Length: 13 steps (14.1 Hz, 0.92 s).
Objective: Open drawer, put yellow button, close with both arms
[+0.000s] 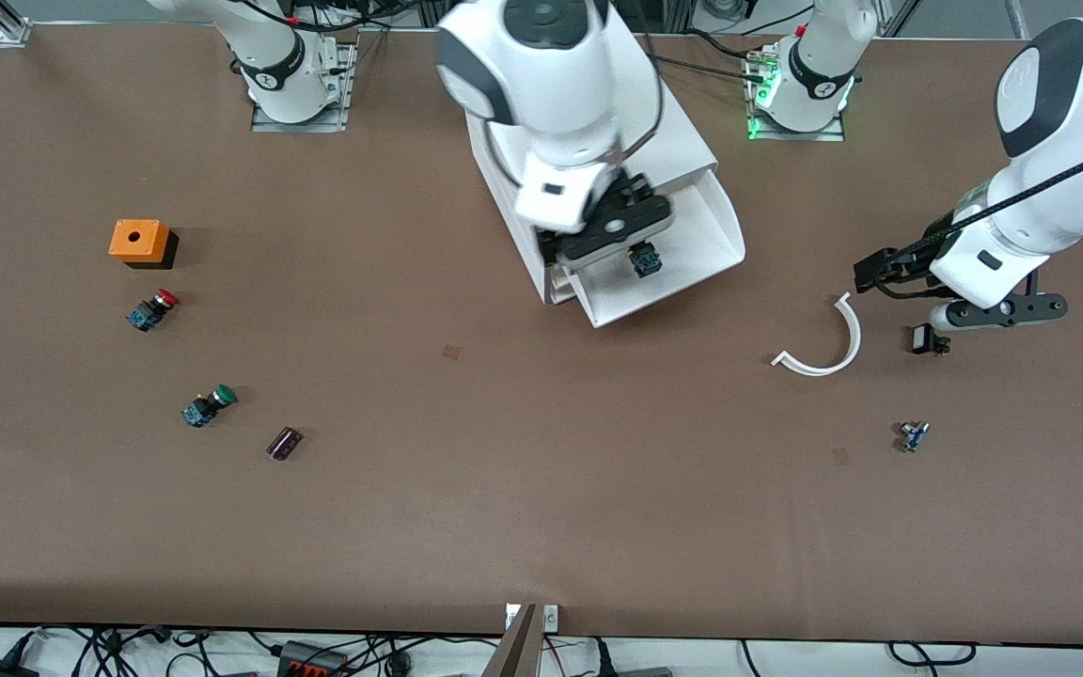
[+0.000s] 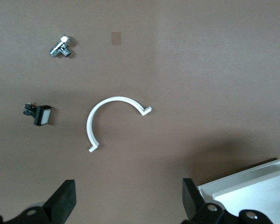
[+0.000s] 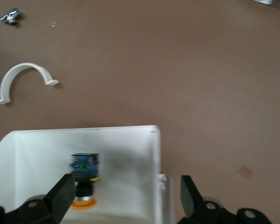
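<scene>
The white cabinet (image 1: pixel 678 141) stands at the middle of the table near the arms' bases, and its top drawer (image 1: pixel 692 273) is pulled out. The yellow button (image 1: pixel 646 259) lies inside that drawer (image 3: pixel 130 158), on its side against the drawer floor. My right gripper (image 1: pixel 619 246) hangs open just above the drawer, and the yellow button (image 3: pixel 85 175) sits free beside one of its fingers (image 3: pixel 60 196). My left gripper (image 1: pixel 995 318) waits open over bare table toward the left arm's end, holding nothing (image 2: pixel 127 203).
A white curved clip (image 1: pixel 824 343), a small black switch (image 1: pixel 925 338) and a metal fitting (image 1: pixel 913 435) lie near the left gripper. An orange box (image 1: pixel 139 243), a red-capped switch (image 1: pixel 152 310), a green-capped switch (image 1: pixel 208 406) and a dark cylinder (image 1: pixel 283 443) lie toward the right arm's end.
</scene>
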Each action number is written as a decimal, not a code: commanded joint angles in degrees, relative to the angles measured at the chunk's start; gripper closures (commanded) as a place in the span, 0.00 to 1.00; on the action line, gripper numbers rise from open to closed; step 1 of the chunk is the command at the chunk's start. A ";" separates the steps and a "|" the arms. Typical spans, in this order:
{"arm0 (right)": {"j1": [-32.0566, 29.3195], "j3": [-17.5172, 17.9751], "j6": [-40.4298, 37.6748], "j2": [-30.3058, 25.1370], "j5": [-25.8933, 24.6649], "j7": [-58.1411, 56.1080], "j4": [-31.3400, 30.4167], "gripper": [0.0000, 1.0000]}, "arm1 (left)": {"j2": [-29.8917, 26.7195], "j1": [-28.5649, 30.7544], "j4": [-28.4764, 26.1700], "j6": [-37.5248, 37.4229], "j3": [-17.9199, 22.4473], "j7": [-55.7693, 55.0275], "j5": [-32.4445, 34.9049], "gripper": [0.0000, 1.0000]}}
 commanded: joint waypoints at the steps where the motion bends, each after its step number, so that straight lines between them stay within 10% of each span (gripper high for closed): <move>1: -7.11 0.32 -4.92 -1.80 -1.40 -0.06 -0.61 0.00 | 3.19 -2.50 1.01 0.40 -1.00 -2.73 -1.22 0.00; 13: -31.81 -0.04 -12.66 -2.77 -2.38 -9.90 -4.13 0.00 | 14.03 -15.08 0.67 14.28 -1.53 -21.80 -1.40 0.00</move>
